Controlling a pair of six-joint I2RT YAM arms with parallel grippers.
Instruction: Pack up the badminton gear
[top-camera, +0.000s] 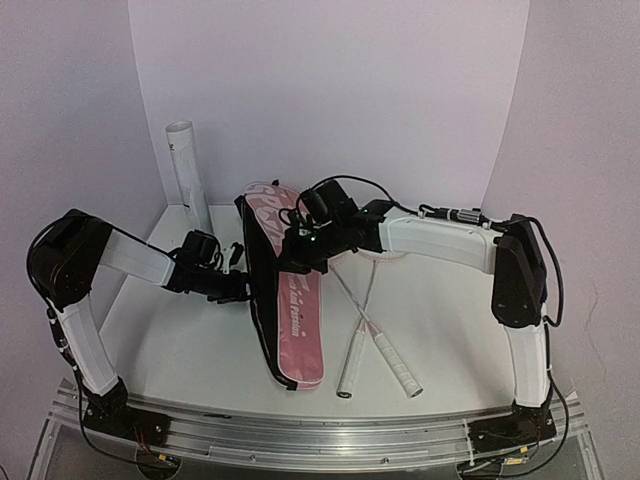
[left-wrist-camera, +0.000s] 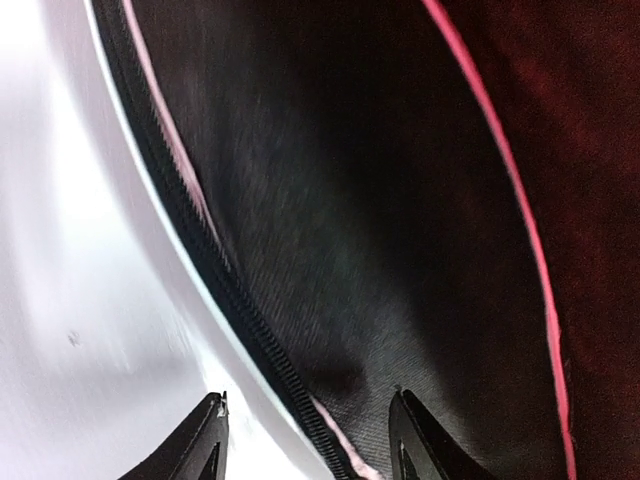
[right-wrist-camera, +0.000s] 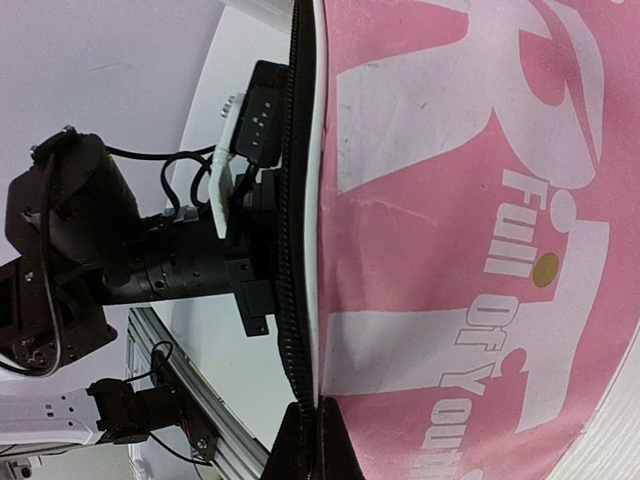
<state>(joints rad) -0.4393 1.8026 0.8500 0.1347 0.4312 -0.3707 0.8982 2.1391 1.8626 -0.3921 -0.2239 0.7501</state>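
Right claw (right-wrist-camera: 316, 430) pinches the zippered edge of the pink bag (right-wrist-camera: 450, 200). Left claw (left-wrist-camera: 308, 400) is spread astride the zipper (left-wrist-camera: 195, 245). Two rackets (top-camera: 352, 362) lie crossed on the desk (top-camera: 460, 330).

Two thin white-framed rackets (top-camera: 362, 318) lay crossed on the bench (top-camera: 450, 330) — white handles splayed toward the near edge, heads (mostly hidden) pointing farther back.

Rackets (top-camera: 363, 320) lie right of the bag (top-camera: 296, 312), tube (top-camera: 188, 170) behind-left.
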